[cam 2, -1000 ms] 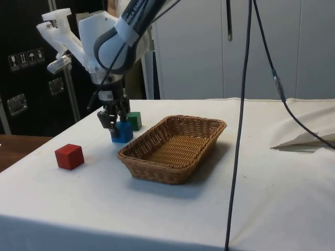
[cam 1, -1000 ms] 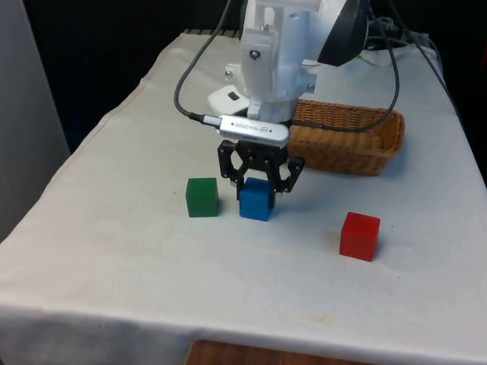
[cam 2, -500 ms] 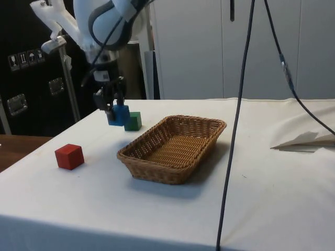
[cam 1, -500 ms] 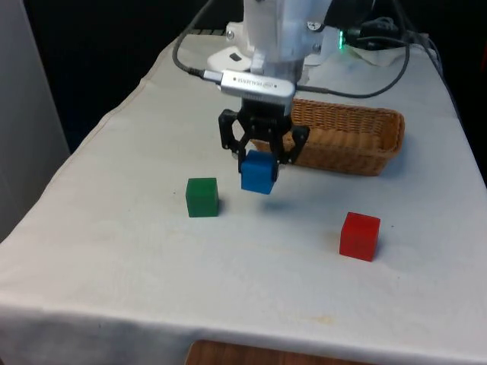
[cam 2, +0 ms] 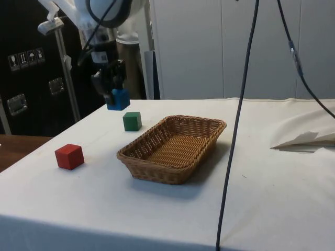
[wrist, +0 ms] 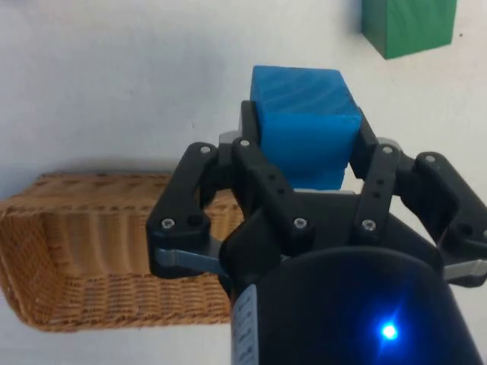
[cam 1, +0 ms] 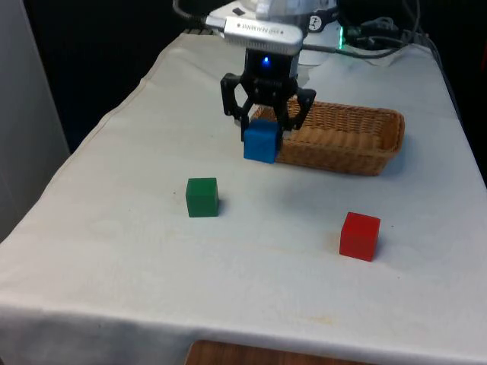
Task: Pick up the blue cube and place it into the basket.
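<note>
While the green cube (cam 1: 202, 197) sits alone on the white cloth (cam 1: 114, 228) toward the front view's left, the gripper (cam 1: 264, 125) hangs in the air above the table with its two fingers pinching the blue cube (cam 1: 261, 141) from either side. The blue cube is clear of the cloth, between the green cube and the wicker basket (cam 1: 358, 141), just beside the basket's near corner in the front view. In the side view the held blue cube (cam 2: 118, 99) is above and in front of the green cube (cam 2: 132, 121), apart from it, and the basket (cam 2: 175, 146) lies nearer the camera. Nothing lies between the blue cube and the basket's rim. The red cube (cam 1: 359, 236) rests on the cloth toward the front view's right, well apart from the gripper and in front of the basket.
</note>
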`<action>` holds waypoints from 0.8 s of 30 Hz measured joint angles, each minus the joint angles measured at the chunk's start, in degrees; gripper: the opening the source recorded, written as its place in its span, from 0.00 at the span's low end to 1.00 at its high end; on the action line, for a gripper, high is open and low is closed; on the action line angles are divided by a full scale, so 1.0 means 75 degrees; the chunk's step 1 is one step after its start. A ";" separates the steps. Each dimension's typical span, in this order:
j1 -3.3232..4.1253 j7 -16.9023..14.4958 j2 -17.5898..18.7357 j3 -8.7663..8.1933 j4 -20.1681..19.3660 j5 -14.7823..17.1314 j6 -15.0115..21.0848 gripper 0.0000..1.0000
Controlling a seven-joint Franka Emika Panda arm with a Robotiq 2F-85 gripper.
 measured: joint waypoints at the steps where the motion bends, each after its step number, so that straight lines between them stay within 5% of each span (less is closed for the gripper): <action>1: 0.0000 0.0000 -0.0053 0.0000 0.0000 0.0000 -0.0038 0.03; 24: 0.0099 0.0000 -0.1314 0.0076 -0.0405 -0.0122 -0.0932 0.03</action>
